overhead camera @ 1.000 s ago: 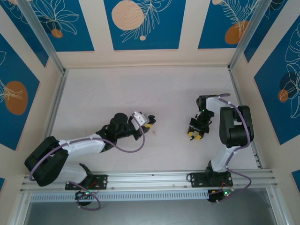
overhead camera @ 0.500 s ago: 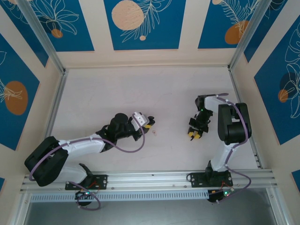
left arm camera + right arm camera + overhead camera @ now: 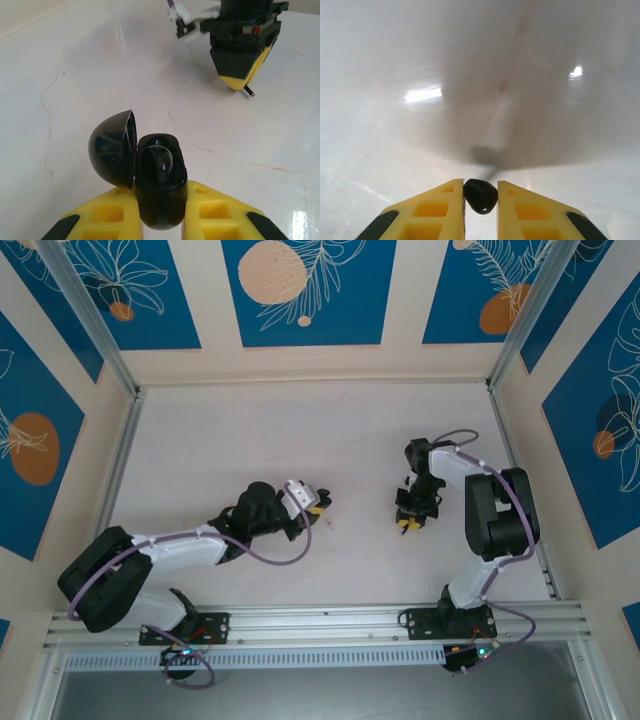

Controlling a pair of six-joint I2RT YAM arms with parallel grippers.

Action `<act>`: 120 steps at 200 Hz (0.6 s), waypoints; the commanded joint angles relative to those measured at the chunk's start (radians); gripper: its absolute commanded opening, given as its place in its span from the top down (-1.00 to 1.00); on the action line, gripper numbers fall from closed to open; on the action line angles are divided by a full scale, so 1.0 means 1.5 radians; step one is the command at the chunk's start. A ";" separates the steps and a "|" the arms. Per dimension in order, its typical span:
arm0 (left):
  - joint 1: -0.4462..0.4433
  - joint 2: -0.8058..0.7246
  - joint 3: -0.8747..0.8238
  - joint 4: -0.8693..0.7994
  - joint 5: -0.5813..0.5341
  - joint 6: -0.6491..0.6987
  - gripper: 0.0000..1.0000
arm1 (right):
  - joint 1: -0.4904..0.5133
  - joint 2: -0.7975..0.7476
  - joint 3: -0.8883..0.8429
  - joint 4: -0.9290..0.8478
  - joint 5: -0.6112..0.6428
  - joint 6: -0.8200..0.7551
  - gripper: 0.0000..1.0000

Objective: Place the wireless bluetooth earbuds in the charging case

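Since 1 second ago the right gripper (image 3: 406, 524) has shifted a little toward the table's far edge and its left side, and its jaws have drawn in; the left arm lies much as it did.

1 earbud (image 3: 480, 195), a small glossy black piece, is pinched between the right gripper's 2 yellow fingers (image 3: 440, 210), which are nearly together on it, just above the table (image 3: 300, 430). That gripper sits right of the table's centre, nearer the right edge. In the left wrist view a thin dark stem pokes out at its tip.

The charging case (image 3: 159, 200) is clamped in the left gripper (image 3: 318, 505), jaws narrow around its lower body, near the middle of the table and toward the near edge. Its lid (image 3: 112, 152) is swung open to the left. A rounded glossy shape sits in the well; whether it is the other earbud I cannot tell. The 2 grippers are well apart.
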 commanded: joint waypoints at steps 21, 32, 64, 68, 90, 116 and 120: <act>-0.008 0.093 -0.016 0.114 0.038 -0.037 0.64 | 0.069 -0.091 -0.027 0.086 -0.003 -0.001 0.63; -0.010 0.121 -0.017 0.146 0.046 -0.047 0.64 | 0.091 -0.110 -0.033 0.113 -0.002 0.000 0.63; -0.014 0.185 -0.011 0.221 0.057 -0.073 0.65 | 0.150 -0.154 -0.048 0.200 0.006 0.009 0.63; -0.014 0.192 -0.010 0.228 0.056 -0.077 0.65 | 0.156 -0.158 -0.049 0.210 0.005 0.009 0.63; -0.015 0.223 -0.006 0.266 0.061 -0.091 0.65 | 0.200 -0.177 -0.055 0.259 0.024 0.007 0.63; -0.014 0.245 -0.006 0.301 0.063 -0.109 0.65 | 0.233 -0.193 -0.068 0.313 0.036 0.013 0.63; -0.015 0.247 -0.005 0.304 0.064 -0.111 0.65 | 0.237 -0.196 -0.070 0.323 0.034 0.014 0.63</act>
